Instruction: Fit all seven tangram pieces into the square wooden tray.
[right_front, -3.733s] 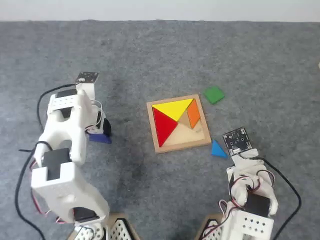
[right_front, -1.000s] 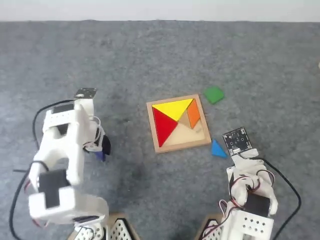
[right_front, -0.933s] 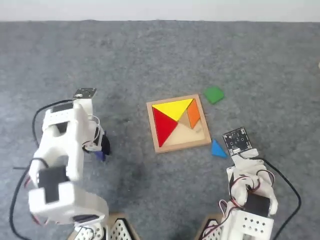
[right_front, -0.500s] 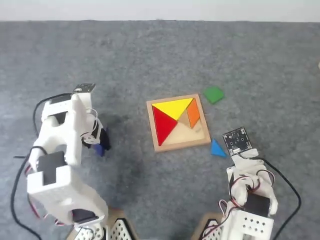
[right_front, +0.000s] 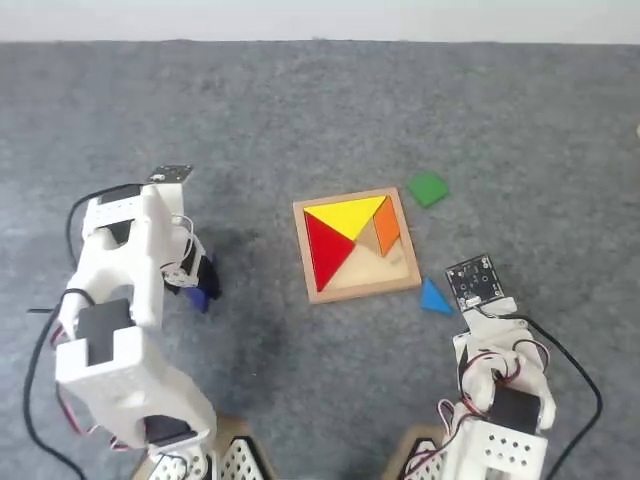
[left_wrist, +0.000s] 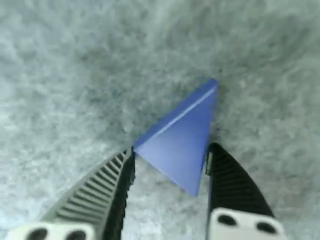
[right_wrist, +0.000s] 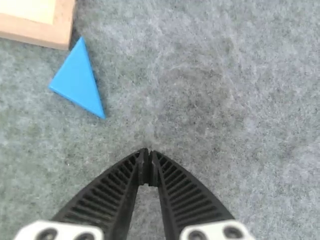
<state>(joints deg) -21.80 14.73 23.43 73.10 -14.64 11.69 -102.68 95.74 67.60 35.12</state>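
The square wooden tray (right_front: 312, 296) lies mid-table and holds a yellow triangle (right_front: 347, 217), a red triangle (right_front: 327, 254) and an orange piece (right_front: 388, 228). A dark blue triangle (left_wrist: 181, 145) sits between the fingers of my left gripper (left_wrist: 169, 160), which is shut on it; in the high view the dark blue triangle (right_front: 201, 295) shows at the left beside that arm. My right gripper (right_wrist: 148, 159) is shut on nothing above the carpet. A light blue triangle (right_wrist: 80, 82) lies just beyond it, near the tray's corner (right_wrist: 45, 30). A green square (right_front: 428, 189) lies past the tray's far right corner.
Grey carpet (right_front: 300, 110) covers the table. The right arm's base (right_front: 500, 420) stands at the front right, and the left arm's body (right_front: 120, 330) fills the front left. The light blue triangle (right_front: 435, 298) lies between the tray and the right arm.
The left arm has shifted slightly with the dark blue triangle held in its gripper, which now sits a little nearer the front. The right arm and the tray pieces have not moved.
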